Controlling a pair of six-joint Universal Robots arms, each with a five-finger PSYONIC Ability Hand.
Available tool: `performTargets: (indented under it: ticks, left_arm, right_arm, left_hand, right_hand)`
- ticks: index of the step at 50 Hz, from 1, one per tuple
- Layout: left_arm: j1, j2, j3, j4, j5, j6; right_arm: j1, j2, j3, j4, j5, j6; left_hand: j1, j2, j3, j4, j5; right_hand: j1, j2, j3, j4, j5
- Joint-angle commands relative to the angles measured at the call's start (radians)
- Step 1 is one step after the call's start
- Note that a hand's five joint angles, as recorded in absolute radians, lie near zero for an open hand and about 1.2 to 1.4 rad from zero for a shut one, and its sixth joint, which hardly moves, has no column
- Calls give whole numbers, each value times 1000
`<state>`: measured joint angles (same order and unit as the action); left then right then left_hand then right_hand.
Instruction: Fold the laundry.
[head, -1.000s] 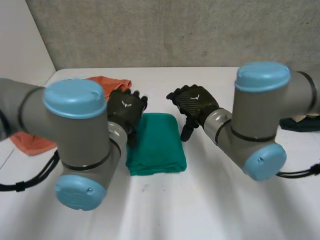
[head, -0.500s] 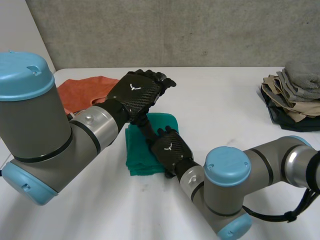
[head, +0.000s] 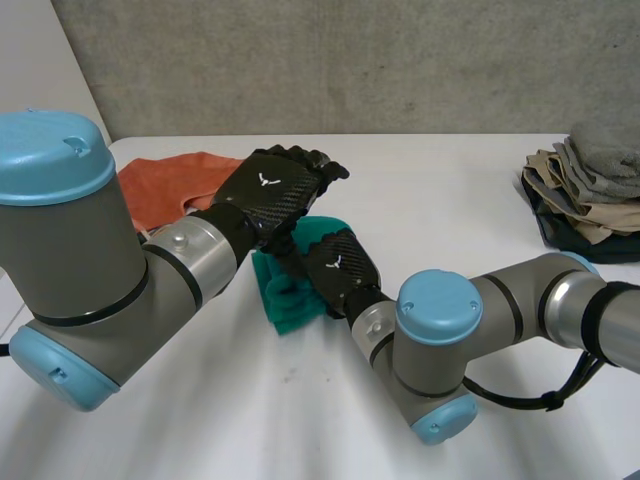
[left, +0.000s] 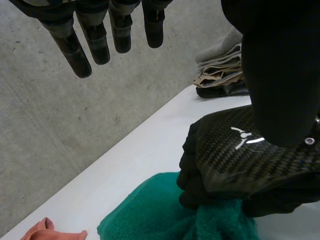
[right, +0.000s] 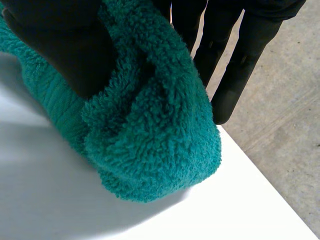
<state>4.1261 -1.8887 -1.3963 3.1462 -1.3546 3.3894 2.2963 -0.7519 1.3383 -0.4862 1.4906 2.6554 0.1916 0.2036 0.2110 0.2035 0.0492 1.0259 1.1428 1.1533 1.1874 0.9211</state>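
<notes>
Right hand (head: 338, 270) grasps the bunched green towel (head: 288, 300), which lies under its palm on the white table (head: 420, 200); left hand (head: 272, 192) released, fingers straight, just above the right hand.

Both arms are thick grey tubes with round joints, each closed by light-blue caps (head: 50, 150). The left arm (head: 80, 240) ends in a broad silver cuff edged by a black ring at the wrist. The right arm (head: 510, 300) has the same silver cuff, and thin black seams run between its segments. The left hand (head: 275, 190) is black; its back is a glossy plate with a woven carbon pattern and a small white 3-pronged mark. The right hand (head: 338, 270) matches it in weave and mark. The fingers (left: 97, 42) are black, rounded and built of short segments with matte tips.
</notes>
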Motion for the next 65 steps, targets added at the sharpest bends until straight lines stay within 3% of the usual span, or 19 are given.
performTargets:
  ticks: [1,12,19,24,33,40,48,56,63,64,65]
  left_arm:
    - [16,8,0,0,0,1]
    - [37,34,16,2,2,1]
    - [43,36,43,6,0,-2]
    - [37,37,62,6,0,-24]
    - [26,46,54,6,9,-56]
    - [19,48,45,6,9,-55]
    - [8,43,37,6,9,-55]
    - [-1,43,22,12,9,-51]
    - [-23,48,22,11,8,-50]
    - [-24,49,23,11,8,-50]
    - [-26,49,22,11,9,-50]
  right_arm:
    - [-35,-38,-21,9,-4,6]
    - [-158,-138,-28,18,-95,8]
    - [-276,-161,-180,5,-122,72]
    - [-403,-161,-313,-75,-142,214]
    - [-670,-150,-407,-210,-164,320]
    - [-872,-49,-400,-297,-295,443]
    - [-1036,100,-317,-324,-426,456]
    - [-1133,97,-186,-368,-520,422]
    - [-1144,39,-156,-358,-530,423]
    - [-1144,23,-148,-351,-529,423]
    - [-1144,5,-136,-341,-529,423]
  left_hand:
    - [22,10,2,10,-10]
    - [19,7,0,7,-13]
    - [16,4,-3,4,-16]
    - [19,7,0,7,-13]
    - [19,7,0,7,-13]
    - [22,10,2,10,-10]
    - [22,10,2,10,-10]
    - [22,10,2,10,-10]
    - [22,10,2,10,-10]
    - [19,7,0,7,-13]
    - [19,7,0,7,-13]
  right_hand:
    - [370,253,243,209,301]
    - [370,253,243,209,301]
    - [370,253,243,209,301]
    - [370,253,243,209,301]
    - [370,253,243,209,301]
    - [370,253,243,209,301]
    - [370,253,243,209,301]
    - [370,253,243,209,301]
    - [370,253,243,209,301]
    - [203,86,75,41,133]
    - [-127,-244,-255,-289,-197]
